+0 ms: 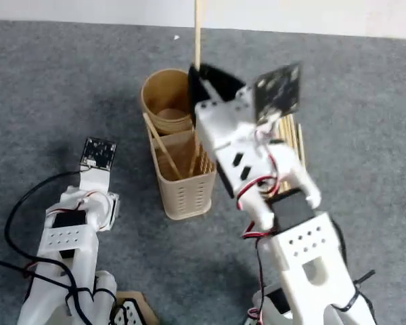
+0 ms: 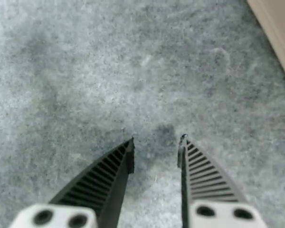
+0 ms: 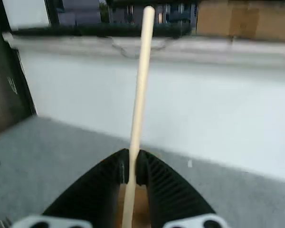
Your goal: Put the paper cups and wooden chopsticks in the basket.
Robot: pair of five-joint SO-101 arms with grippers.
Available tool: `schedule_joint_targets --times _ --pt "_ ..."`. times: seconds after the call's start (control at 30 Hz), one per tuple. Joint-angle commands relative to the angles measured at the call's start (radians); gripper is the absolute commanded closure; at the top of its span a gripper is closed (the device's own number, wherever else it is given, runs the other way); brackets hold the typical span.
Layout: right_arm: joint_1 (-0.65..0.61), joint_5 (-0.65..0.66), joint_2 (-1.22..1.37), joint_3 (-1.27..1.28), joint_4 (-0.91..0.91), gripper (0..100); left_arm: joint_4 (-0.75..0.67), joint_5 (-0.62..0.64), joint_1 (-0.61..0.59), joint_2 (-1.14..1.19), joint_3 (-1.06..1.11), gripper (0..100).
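- Above the basket's (image 1: 186, 196) far end, the right gripper (image 1: 204, 81) is clamped on one chopstick (image 1: 197, 34), which stands nearly upright, its top well above the fingers.
- From the right wrist, the right gripper's (image 3: 132, 154) black fingers (image 3: 104, 183) pinch the chopstick (image 3: 142, 71) low on its shaft, the long end pointing up past a white wall.
- The right arm (image 1: 298, 250) stretches from the table's near edge toward the middle, its wrist bent over the basket.
- The left arm (image 1: 68, 237) sits folded near the near-left corner, well apart from the basket.
- The left gripper (image 2: 156, 142) hangs over bare grey table (image 2: 85, 71) with its jaws spread and nothing between them.
- The basket stands mid-table; leaning chopsticks (image 1: 164, 150) rest inside its near compartment.
- The cups (image 1: 166, 101) stand stacked at the basket's far end, touching it; whether they sit inside or just behind it I cannot tell.
- Loose chopsticks (image 1: 294, 139) lie on the table beyond the right arm, which hides most of them.
- The right arm's wrist also covers the basket's right wall.
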Motion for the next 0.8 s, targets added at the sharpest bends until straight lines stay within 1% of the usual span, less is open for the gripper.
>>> schedule_joint_targets --times 0.0,0.1,0.17,0.23,0.33,0.47,0.57,0.67,0.77 --pt "-0.007 0.014 -0.068 0.081 -0.041 93.3 -0.015 0.003 0.012 -0.01 -0.004 82" --pt "-0.007 0.014 -0.104 0.038 0.033 82.2 -0.015 0.003 0.012 -0.01 -0.004 82" --pt "-0.004 0.015 -0.122 -0.008 0.113 77.9 -0.015 0.003 0.012 -0.01 -0.004 82" --pt "-0.004 0.071 -0.125 -0.05 0.206 77.9 -0.015 0.003 0.012 -0.01 -0.004 82" --pt "-0.005 0.153 -0.119 -0.065 0.28 77.9 -0.015 0.003 0.012 -0.01 -0.005 82" --pt "0.016 0.184 -0.119 0.042 0.294 77.9 -0.015 0.003 0.012 -0.01 -0.005 82" --pt "0.035 0.183 -0.117 0.094 0.292 77.9 -0.015 0.003 0.01 -0.01 -0.005 82" --pt "0.096 0.184 -0.114 0.107 0.292 77.9 -0.015 0.003 0.01 -0.01 -0.004 82" --pt "0.186 0.196 -0.114 0.107 0.292 77.9 -0.015 0.003 0.01 -0.01 -0.004 82"
